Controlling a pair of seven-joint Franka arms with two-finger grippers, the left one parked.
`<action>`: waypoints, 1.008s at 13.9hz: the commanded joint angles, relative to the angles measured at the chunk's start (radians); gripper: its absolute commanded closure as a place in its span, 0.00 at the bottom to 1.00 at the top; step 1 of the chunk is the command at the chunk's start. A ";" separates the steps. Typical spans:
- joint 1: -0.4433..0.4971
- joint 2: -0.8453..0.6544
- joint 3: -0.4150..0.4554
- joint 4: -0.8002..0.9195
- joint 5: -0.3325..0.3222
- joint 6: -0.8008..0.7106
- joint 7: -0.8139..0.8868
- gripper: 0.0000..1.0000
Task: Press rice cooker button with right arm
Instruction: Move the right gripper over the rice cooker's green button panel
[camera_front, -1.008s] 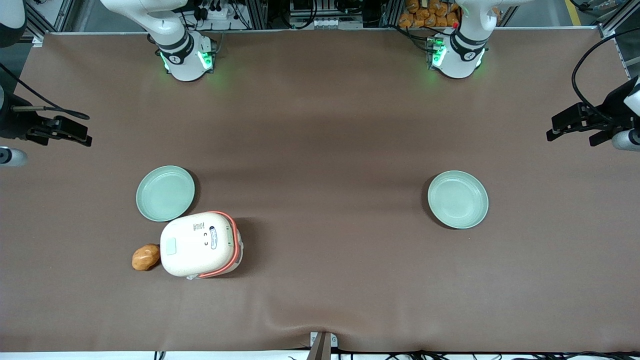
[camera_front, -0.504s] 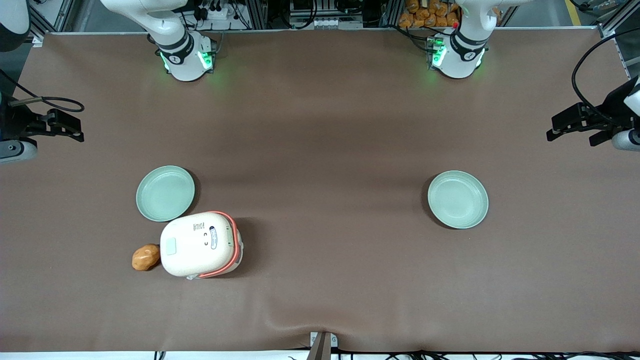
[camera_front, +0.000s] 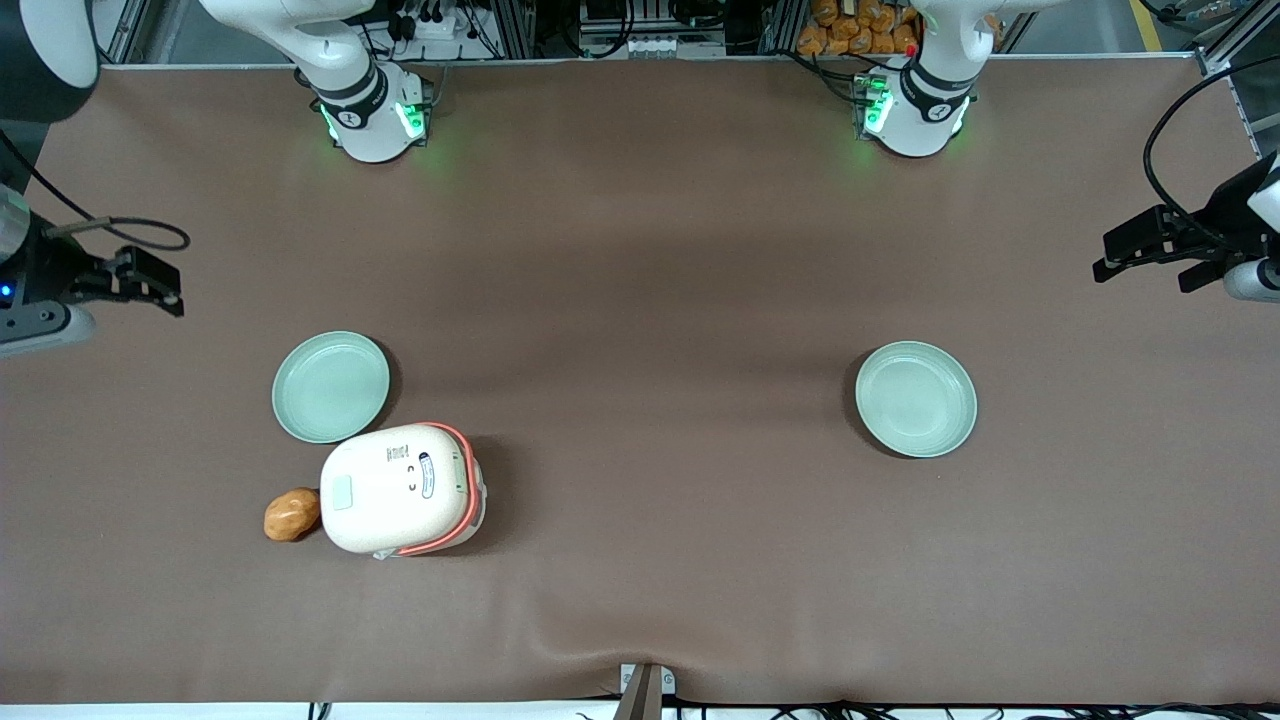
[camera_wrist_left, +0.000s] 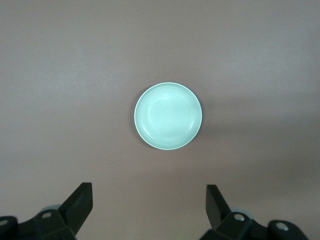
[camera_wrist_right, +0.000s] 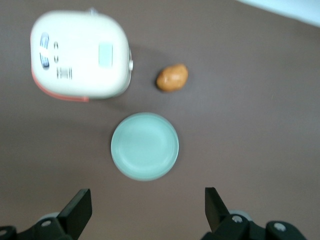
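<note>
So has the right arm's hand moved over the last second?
Yes. The open hand has dropped slightly nearer the front camera, toward the plate beside the rice cooker.

No words, numbers or brand names can be read anywhere. The rice cooker (camera_front: 400, 489) has small dark print and a little oval blue-edged label on its cream lid, but the characters are too small to make out. The gripper (camera_front: 150, 285) hangs at the working arm's end of the table, farther from the front camera than the cooker, fingers spread apart; it carries no markings.
</note>
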 joint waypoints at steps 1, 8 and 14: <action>0.023 0.046 -0.002 0.005 -0.013 0.096 -0.006 0.19; 0.077 0.210 0.000 0.005 -0.013 0.311 0.078 0.92; 0.103 0.316 -0.002 0.005 0.077 0.405 0.080 1.00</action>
